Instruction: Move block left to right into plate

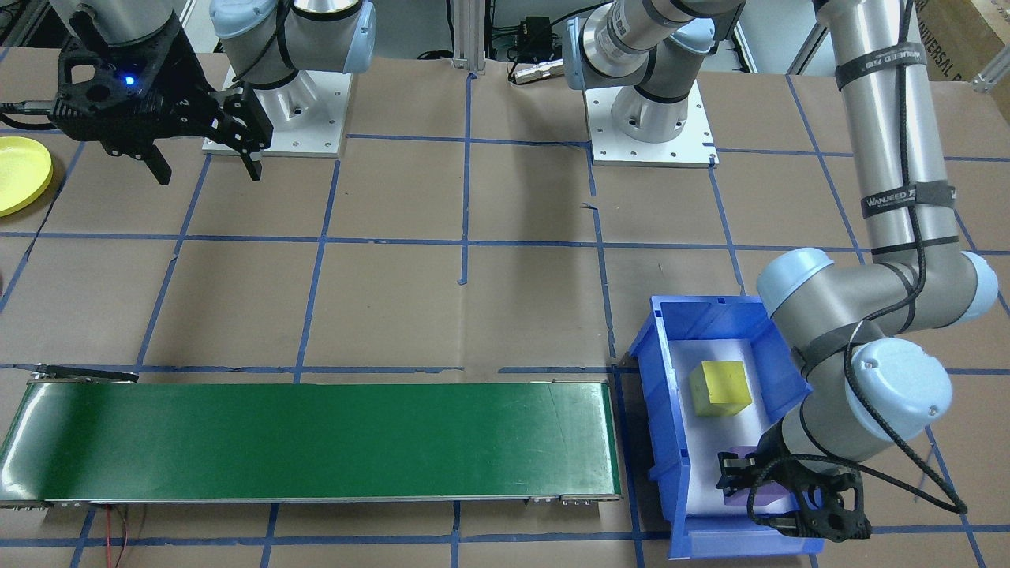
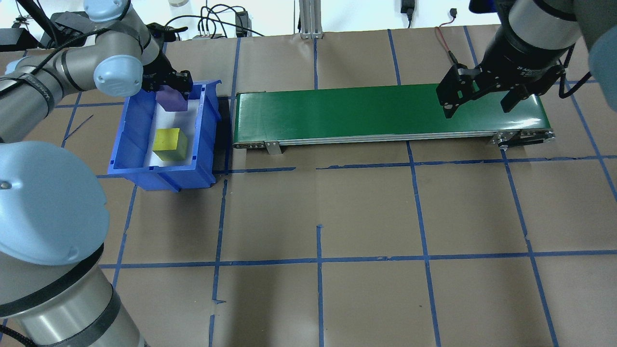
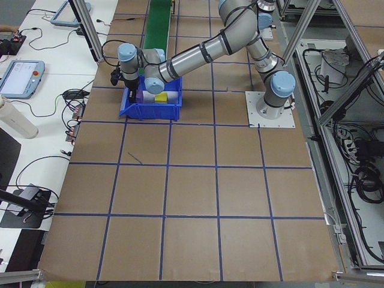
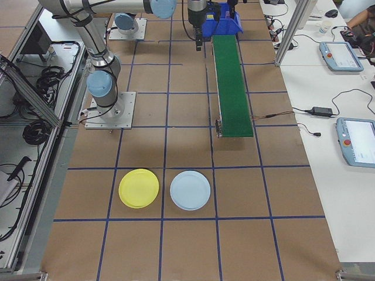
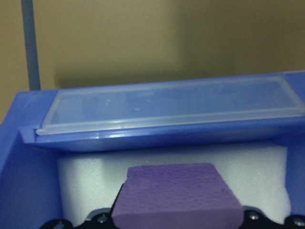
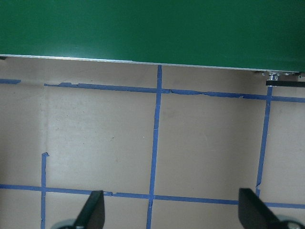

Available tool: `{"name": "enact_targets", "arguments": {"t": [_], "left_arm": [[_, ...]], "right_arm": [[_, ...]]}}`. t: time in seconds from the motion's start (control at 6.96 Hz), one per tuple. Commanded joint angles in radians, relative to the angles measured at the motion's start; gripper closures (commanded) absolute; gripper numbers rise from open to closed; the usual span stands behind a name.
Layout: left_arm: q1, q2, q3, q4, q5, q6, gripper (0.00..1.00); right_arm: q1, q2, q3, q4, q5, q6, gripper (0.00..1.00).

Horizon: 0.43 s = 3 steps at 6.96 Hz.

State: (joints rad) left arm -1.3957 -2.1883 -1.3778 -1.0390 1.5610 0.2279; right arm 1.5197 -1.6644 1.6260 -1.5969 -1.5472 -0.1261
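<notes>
Currently I'm working the pick step. My left gripper (image 1: 750, 481) is sitting down inside the blue bin (image 2: 126, 144), jaws pinching the purple block (image 5: 176, 195); the left wrist view is showing the block filling the gap between my fingers, over the white foam liner (image 5: 86, 176). Whether the block is lifted or resting on the foam, I can't tell. The yellow block (image 2: 169, 144) is lying loose in the same bin, at 6 o'clock from the purple one in the overhead view, apart from it.

My right gripper (image 2: 477, 99) is hanging over bare desk beside the green conveyor (image 2: 361, 113), jaws spread, holding nothing. Its wrist view is showing bare brown desk (image 6: 95, 138) and blue tape lines below the belt edge.

The yellow plate (image 4: 139, 188) is sitting on the desk well apart from the belt, with a light blue plate (image 4: 190, 190) just beside it at 3 o'clock in the right-side view.

Next, as I judge it: lift straight up to clear the bin wall, carry toward 3 o'clock in the overhead view, set the block on the near belt end. Right arm is waiting beside the belt to take it to the plate.
</notes>
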Motion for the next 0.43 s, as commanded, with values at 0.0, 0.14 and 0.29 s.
{"name": "enact_targets", "arguments": {"t": [0.0, 0.14, 0.29], "left_arm": [[-0.011, 0.128, 0.005, -0.110, 0.001, 0.001, 0.55], [-0.044, 0.174, 0.005, -0.145, -0.001, -0.008, 0.55], [-0.112, 0.200, -0.004, -0.151, -0.002, -0.097, 0.55]], "right_arm": [[-0.001, 0.000, 0.000, 0.000, -0.005, -0.001, 0.00], [-0.001, 0.000, 0.000, -0.002, -0.004, -0.001, 0.00], [-0.001, 0.000, 0.000, -0.002, -0.004, -0.001, 0.00]]}}
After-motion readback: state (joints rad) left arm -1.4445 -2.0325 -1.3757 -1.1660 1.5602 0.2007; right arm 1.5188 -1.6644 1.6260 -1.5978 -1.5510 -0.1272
